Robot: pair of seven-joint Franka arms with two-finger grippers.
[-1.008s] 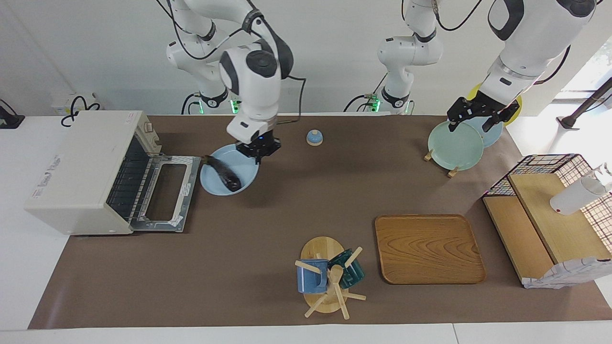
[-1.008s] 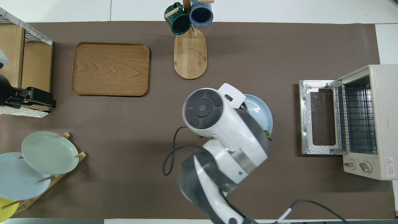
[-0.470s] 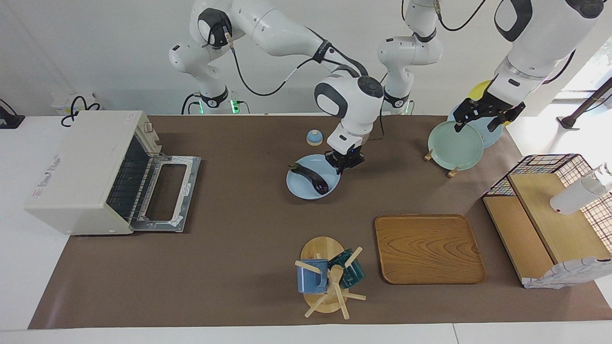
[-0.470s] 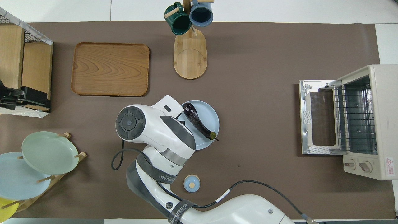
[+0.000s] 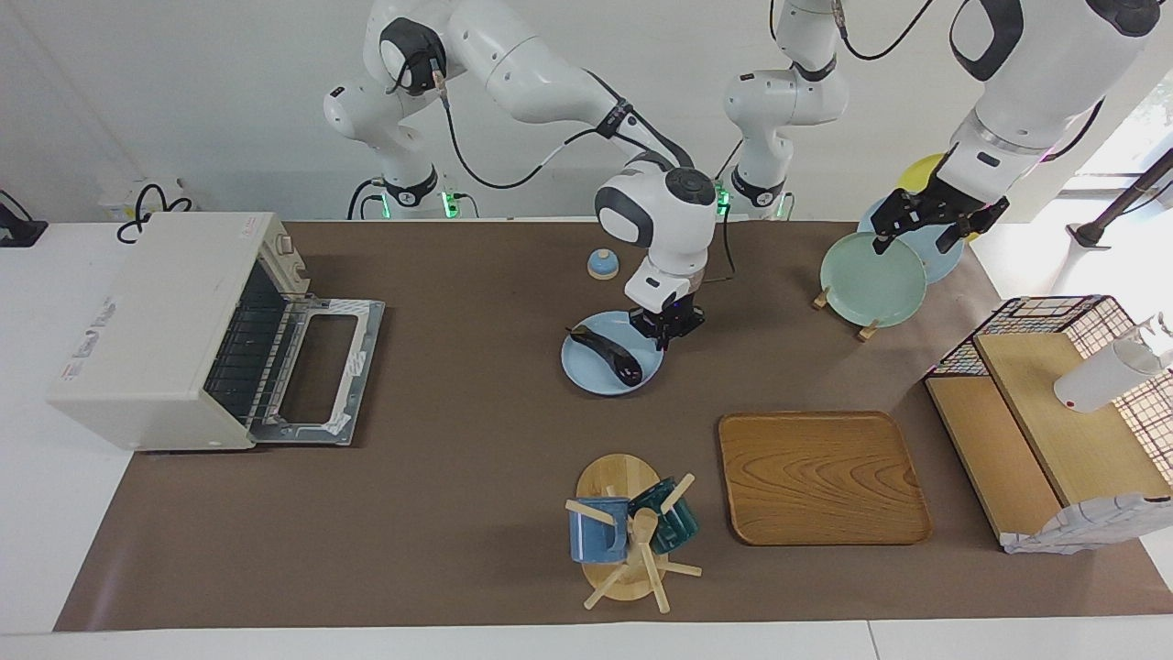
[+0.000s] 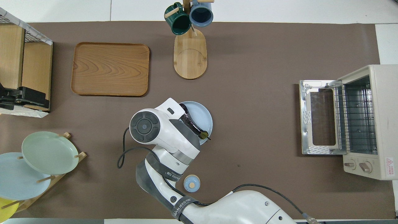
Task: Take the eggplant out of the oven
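The dark purple eggplant (image 5: 612, 353) lies on a light blue plate (image 5: 591, 374) in the middle of the table, away from the oven. It also shows in the overhead view (image 6: 192, 123) on the plate (image 6: 202, 115). My right gripper (image 5: 667, 334) is opening at the plate's rim at the side toward the left arm's end; I cannot tell whether the plate rests on the mat. The cream-white oven (image 5: 156, 321) stands at the right arm's end with its door (image 5: 321, 371) folded down and its rack (image 6: 354, 119) bare. My left gripper (image 5: 912, 236) waits open over the plate rack.
A small blue bell (image 5: 602, 264) sits nearer to the robots than the plate. A mug tree (image 5: 628, 532) and a wooden tray (image 5: 820, 477) lie farther out. A rack with a green plate (image 5: 871, 280) and a wire shelf (image 5: 1054, 431) stand at the left arm's end.
My right gripper carried the plate with the eggplant from beside the oven door to the table's middle. The left gripper barely moved.
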